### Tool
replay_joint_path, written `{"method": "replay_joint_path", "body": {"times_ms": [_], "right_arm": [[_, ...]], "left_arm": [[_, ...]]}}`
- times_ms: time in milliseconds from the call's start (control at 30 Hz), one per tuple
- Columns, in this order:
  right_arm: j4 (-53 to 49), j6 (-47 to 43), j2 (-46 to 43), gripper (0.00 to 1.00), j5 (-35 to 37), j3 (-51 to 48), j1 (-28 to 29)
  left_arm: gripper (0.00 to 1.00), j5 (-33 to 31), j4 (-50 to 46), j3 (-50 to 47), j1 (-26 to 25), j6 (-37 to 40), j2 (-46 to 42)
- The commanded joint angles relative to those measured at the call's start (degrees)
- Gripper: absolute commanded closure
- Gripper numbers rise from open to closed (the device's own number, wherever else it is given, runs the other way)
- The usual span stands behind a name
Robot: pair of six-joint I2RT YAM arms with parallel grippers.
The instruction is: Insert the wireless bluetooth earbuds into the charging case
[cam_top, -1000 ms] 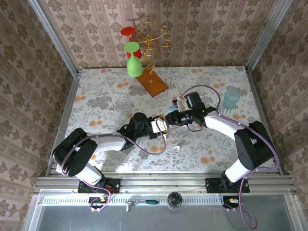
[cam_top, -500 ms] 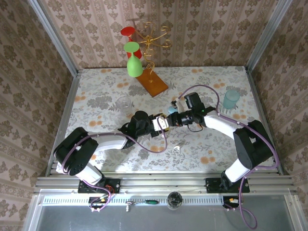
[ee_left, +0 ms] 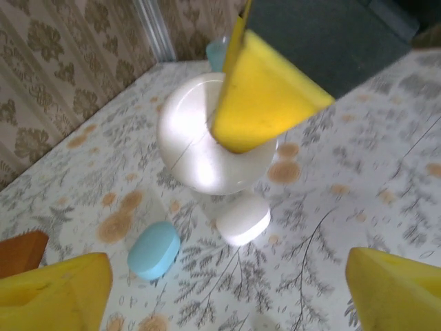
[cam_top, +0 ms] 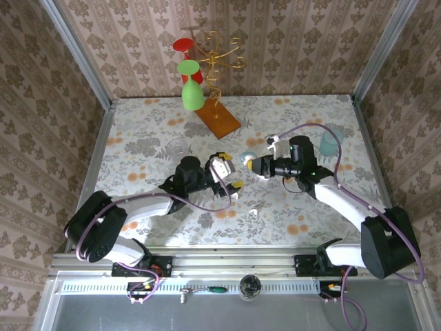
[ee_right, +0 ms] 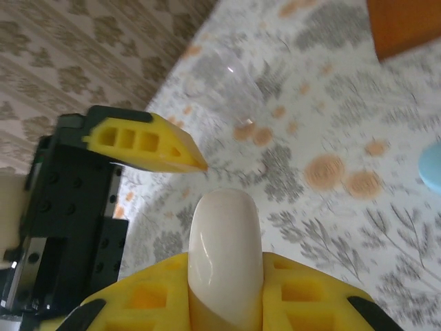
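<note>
A glossy white charging case (ee_right: 224,238) sticks out from between the yellow pads of my right gripper (ee_right: 224,279), which is shut on it. In the top view that gripper (cam_top: 253,165) hovers over the table's middle. My left gripper (cam_top: 227,172) faces it from the left, open and apart from the case (ee_left: 200,141). In the left wrist view, its yellow fingers (ee_left: 58,296) stand wide apart. Below the case, a white pebble-shaped piece (ee_left: 241,217) and a pale blue one (ee_left: 153,249) lie on the tablecloth. A tiny white piece (cam_top: 253,213), perhaps an earbud, lies nearer the front.
A clear glass (cam_top: 178,147) stands left of the grippers and a teal cup (cam_top: 332,141) at the right. A wooden base (cam_top: 219,117) with a gold rack, a green glass and a red glass stands at the back. Metal rails border the flowered table (cam_top: 138,131).
My left gripper has opened, let go of the white case and risen a little. My right gripper has pulled back to the right with the case in it.
</note>
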Motion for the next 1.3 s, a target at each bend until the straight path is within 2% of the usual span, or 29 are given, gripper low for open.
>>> {"method": "replay_joint_path", "body": {"times_ms": [0,67,167,400,633,800,900,967,1067,1167,1267], "right_arm": [[9.45,-3.23,-2.92,0.91,-7.29,-1.75,-0.22],[10.49,-3.99,-4.07,0.9,-11.43,-1.8,-0.23],[12.1,-4.71,-5.52,0.9,-16.92,-2.1,0.08],[5.29,-11.32,-6.71,0.91,-21.85,0.13,2.6],[4.77,-12.31,-5.76,0.91,-22.12,0.75,4.06],[3.8,-13.25,-5.32,0.89,-22.41,1.5,4.5],[1.72,-14.24,-5.55,0.81,-21.78,2.2,4.87],[0.96,-14.55,-6.14,0.74,-20.65,2.33,4.94],[1.17,-13.48,-6.8,0.67,-19.01,2.52,4.95],[1.19,-12.69,-7.2,0.54,-16.8,2.82,4.95],[1.54,-12.44,-7.75,0.49,-13.73,2.59,4.99]], "left_arm": [[0.18,13.08,2.66,0.63,2.01,-12.4,-2.03],[0.22,20.07,4.68,0.79,2.6,-16.59,-2.13],[0.3,23.38,9.42,0.53,2.83,-21.45,-2.04],[0.42,26.63,13.77,1.55,2.71,-27.38,-2.04],[0.53,28.07,13.31,2.08,1.77,-28.06,-3.09],[0.78,27.72,12.94,2.06,1.73,-27.41,-2.79],[0.93,27.63,12.82,1.97,1.8,-26.78,-2.76],[0.97,27.54,12.49,1.97,2.07,-26.07,-2.76],[0.98,27.72,11.54,1.98,2.52,-25.69,-2.74],[0.96,28.07,10.09,1.84,2.92,-25.27,-2.97],[0.96,28.18,8.44,1.47,2.99,-24.19,-3.61]]}}
